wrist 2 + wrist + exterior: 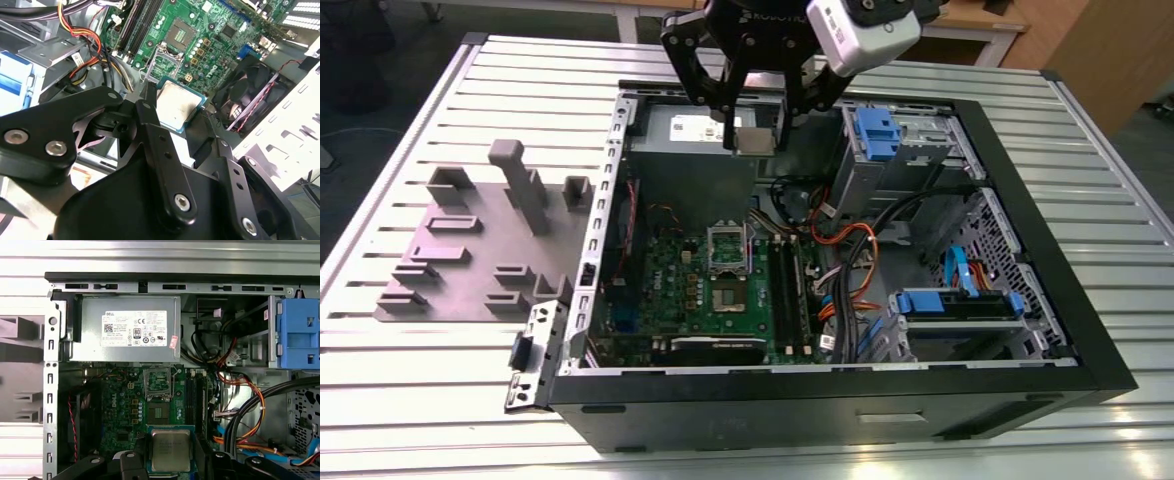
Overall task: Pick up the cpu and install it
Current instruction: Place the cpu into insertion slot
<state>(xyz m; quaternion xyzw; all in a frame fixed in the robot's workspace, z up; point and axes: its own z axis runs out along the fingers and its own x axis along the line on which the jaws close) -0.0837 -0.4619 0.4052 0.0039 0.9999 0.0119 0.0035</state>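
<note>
The cpu (754, 140) is a small square chip with a silvery top, and my gripper (754, 132) is shut on it. It hangs over the open computer case (1067, 330), above the motherboard. In both wrist views the black fingers (150, 125) clamp two opposite edges of the cpu (177, 106) (171, 450). Below lies the green motherboard (670, 290) with its socket (727, 246) (157, 382) (164, 61), whose metal frame is open. A dark square chip (731, 295) sits on the board beside the socket.
A grey plastic fixture (480, 240) lies on the slatted table at the exterior view's left. Inside the case are a blue drive cage (874, 130), orange and black cables (847, 255), memory slots (785, 290) and a fan (250, 95).
</note>
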